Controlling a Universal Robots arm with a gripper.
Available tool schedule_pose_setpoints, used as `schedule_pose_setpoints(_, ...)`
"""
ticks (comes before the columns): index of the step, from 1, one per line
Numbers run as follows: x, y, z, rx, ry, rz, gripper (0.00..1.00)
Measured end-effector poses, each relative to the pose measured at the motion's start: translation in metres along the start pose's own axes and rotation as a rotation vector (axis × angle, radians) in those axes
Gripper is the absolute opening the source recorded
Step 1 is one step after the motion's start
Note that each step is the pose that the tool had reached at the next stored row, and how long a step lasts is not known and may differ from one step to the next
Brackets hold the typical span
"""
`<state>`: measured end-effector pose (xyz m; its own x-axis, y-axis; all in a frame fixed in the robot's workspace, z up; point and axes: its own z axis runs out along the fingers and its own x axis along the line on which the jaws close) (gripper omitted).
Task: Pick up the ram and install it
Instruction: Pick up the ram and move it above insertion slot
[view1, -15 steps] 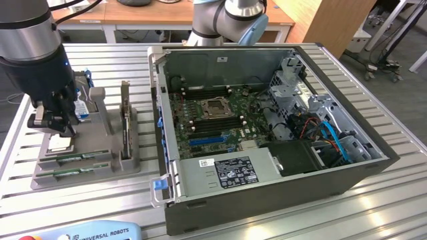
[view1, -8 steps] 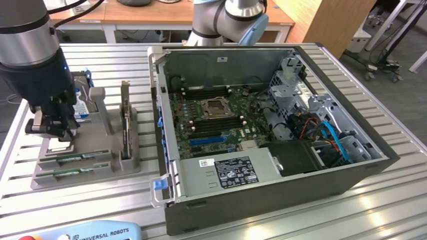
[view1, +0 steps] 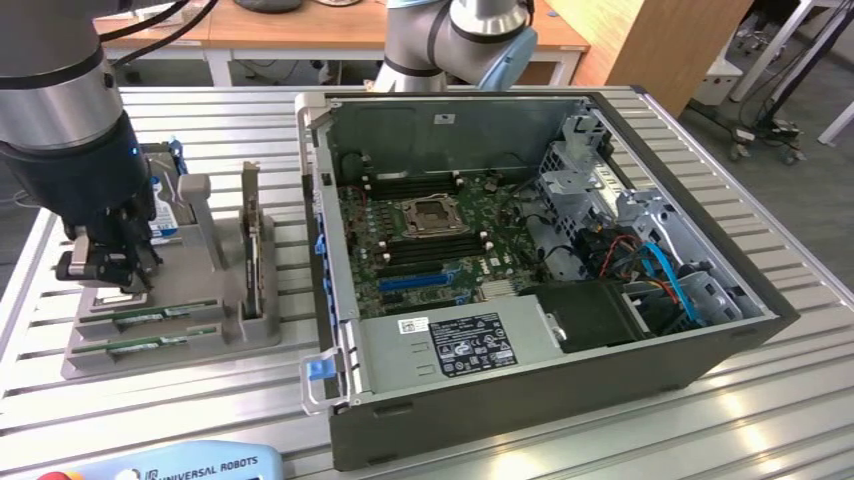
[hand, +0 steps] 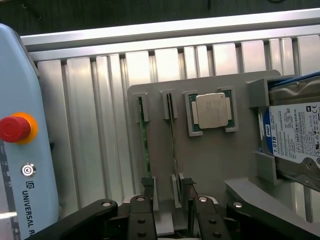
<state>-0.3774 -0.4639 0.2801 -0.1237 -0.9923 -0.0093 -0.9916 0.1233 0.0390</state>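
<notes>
Two ram sticks lie on edge in slots of a grey holder (view1: 254, 325) left of the computer case. One ram (hand: 144, 140) (view1: 150, 345) is green and sits nearer the teach pendant. The other ram (hand: 173, 142) is seen as a thin edge (view1: 163, 313). My gripper (hand: 167, 192) is open, low over the holder's end, and its dark fingers (hand: 148, 187) hang clear above that thin-edged ram without closing on it. In the exterior view the gripper (view1: 114, 270) hangs over the holder's left end.
The holder also carries a silver processor (hand: 212, 111), a hard drive (hand: 295, 135) and an upright expansion card (view1: 250, 225). The open computer case (view1: 534, 390) with its motherboard (view1: 427, 230) fills the exterior view's right. A teach pendant (hand: 20, 150) lies by the table edge.
</notes>
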Motion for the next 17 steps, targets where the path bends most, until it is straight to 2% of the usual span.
schedule_pose_setpoints(7, 0.0, -0.0001, 0.0026, -0.0006, 0.0016, -0.035, 0.35)
schedule_pose_setpoints(12, 0.0, -0.0001, 0.0028, -0.0004, 0.0015, -0.037, 0.35)
schedule_pose_setpoints(17, 0.0, -0.0001, 0.0029, -0.0011, 0.0043, -0.11, 0.35)
